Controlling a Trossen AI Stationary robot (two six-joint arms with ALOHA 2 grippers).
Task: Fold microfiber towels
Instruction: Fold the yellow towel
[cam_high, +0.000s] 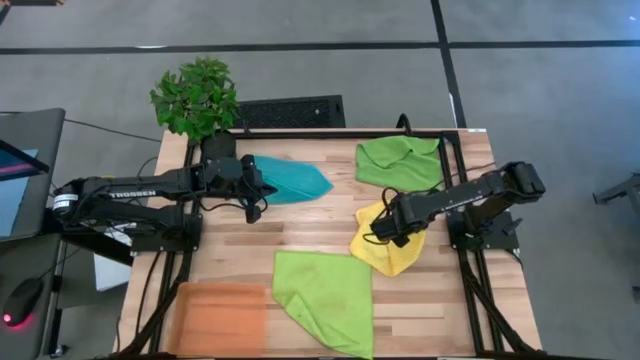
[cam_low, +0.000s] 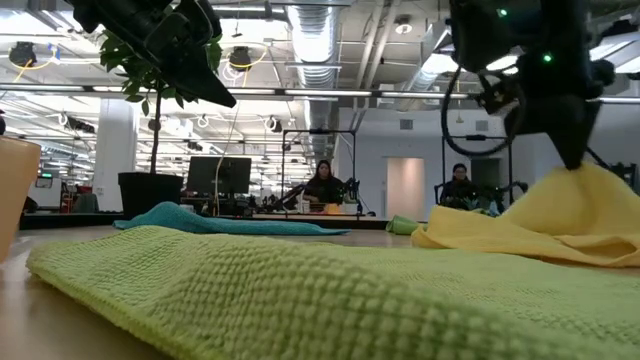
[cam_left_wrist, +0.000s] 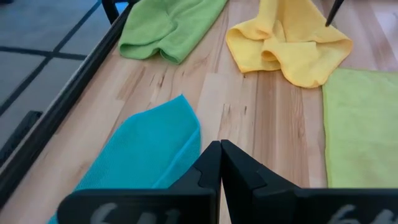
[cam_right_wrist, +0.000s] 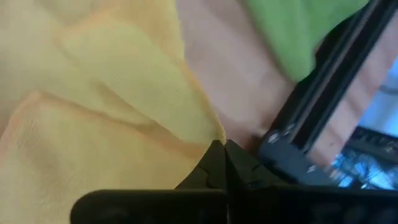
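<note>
My right gripper (cam_high: 376, 231) is shut on the yellow towel (cam_high: 388, 250), which lies rumpled at the table's right middle. My left gripper (cam_high: 256, 200) is shut and empty, and the low view (cam_low: 215, 90) shows it raised above the table next to the teal towel (cam_high: 288, 180), which lies flat at the far left. One lime green towel (cam_high: 400, 162) lies bunched at the far right. The other lime green towel (cam_high: 325, 297) lies spread flat near the front edge. My right gripper pinches the yellow towel between its two fingers at a raised edge (cam_right_wrist: 208, 134) on the towel's right part. The fingers come from above, pointing down. The cloth rises to a peak (cam_low: 585, 178) under the fingers, and the rest lies on the table.
A flat orange tray (cam_high: 220, 315) lies at the near left corner. A potted plant (cam_high: 197, 97) stands at the far left corner. A black frame rail (cam_high: 455, 170) runs along the table's edges. Bare wood (cam_high: 310, 225) shows in the middle.
</note>
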